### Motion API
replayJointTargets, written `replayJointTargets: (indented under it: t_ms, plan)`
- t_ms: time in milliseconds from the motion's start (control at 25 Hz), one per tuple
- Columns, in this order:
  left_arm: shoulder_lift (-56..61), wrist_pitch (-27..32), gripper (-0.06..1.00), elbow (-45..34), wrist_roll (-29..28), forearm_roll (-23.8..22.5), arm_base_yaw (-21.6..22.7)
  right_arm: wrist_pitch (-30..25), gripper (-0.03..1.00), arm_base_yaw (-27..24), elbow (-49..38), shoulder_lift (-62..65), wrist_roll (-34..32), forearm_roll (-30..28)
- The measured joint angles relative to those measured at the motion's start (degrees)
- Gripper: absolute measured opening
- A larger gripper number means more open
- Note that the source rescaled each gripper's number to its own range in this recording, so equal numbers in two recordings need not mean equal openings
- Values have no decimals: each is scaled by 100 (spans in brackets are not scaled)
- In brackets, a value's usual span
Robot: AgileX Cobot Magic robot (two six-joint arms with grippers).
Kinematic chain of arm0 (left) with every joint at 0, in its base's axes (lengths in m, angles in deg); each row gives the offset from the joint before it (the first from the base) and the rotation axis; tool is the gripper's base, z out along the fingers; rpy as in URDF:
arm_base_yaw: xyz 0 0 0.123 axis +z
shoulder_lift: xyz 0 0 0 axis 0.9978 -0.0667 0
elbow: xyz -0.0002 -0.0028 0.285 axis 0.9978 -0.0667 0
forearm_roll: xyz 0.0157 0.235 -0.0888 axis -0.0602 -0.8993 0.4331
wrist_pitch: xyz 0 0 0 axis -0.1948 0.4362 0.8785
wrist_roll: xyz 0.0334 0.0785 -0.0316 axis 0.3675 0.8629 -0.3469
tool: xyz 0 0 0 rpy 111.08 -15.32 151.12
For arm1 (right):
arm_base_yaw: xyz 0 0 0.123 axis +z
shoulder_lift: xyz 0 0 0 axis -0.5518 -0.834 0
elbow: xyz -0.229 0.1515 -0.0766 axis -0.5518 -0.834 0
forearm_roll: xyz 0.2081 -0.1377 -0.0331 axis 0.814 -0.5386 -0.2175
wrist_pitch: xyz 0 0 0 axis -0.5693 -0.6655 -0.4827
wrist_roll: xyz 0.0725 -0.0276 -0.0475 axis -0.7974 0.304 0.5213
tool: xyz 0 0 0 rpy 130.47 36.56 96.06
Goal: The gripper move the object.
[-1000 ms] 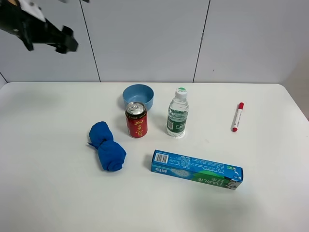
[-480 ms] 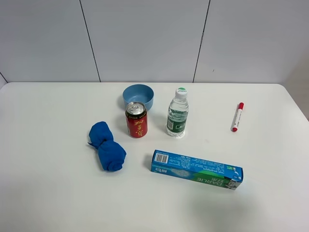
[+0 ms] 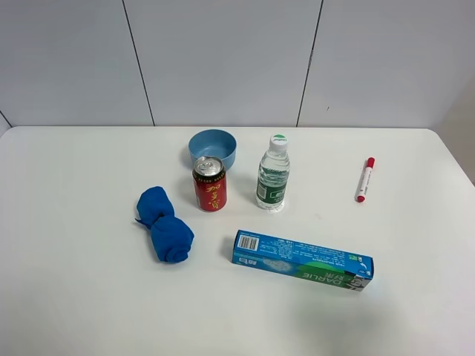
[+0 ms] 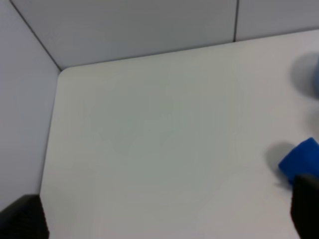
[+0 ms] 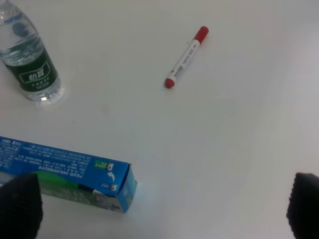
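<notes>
One red can (image 3: 209,184) in front of blue bowl (image 3: 212,147), left of water bottle (image 3: 273,174).

Red, yellow-lettered can (image 3: 210,185); blue bowl (image 3: 212,147)

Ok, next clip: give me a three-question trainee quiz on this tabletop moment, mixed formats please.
1. True or false: the red can stands upright directly in front of the blue bowl.
2. Multiple choice: what lies nearest the table's right edge? A) blue cloth B) red marker C) toothpaste box
3. Fill in: the water bottle's label is ____.

Key: 1 true; 2 B; 3 green.
</notes>
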Motion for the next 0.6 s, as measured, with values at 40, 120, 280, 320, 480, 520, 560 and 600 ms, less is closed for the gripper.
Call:
replayJointTargets:
  t_ms: [40,120,280,320,480,520,560,600]
  plan:
    - [234,-105,99,-239,0,6,0,0,100,0,0,0,0,0]
    - [665,-247,99,-786,-19,25,0,0,100,0,0,0,0,0]
    - [1622,-377,99,-1890,-275,154,0,0,100,0,0,0,0,0]
    - [1841,-377,99,-2087,-345,168,0,0,100,0,0,0,0,0]
    - [2814,-385,99,-2766,-432,181,0,0,100,0,0,0,0,0]
    - [2986,-412,99,-2872,-432,181,0,0,100,0,0,0,0,0]
    - [3167,-420,99,-2997,-438,175,0,0,100,0,0,0,0,0]
    - [3324,-420,99,-3085,-444,169,0,0,100,0,0,0,0,0]
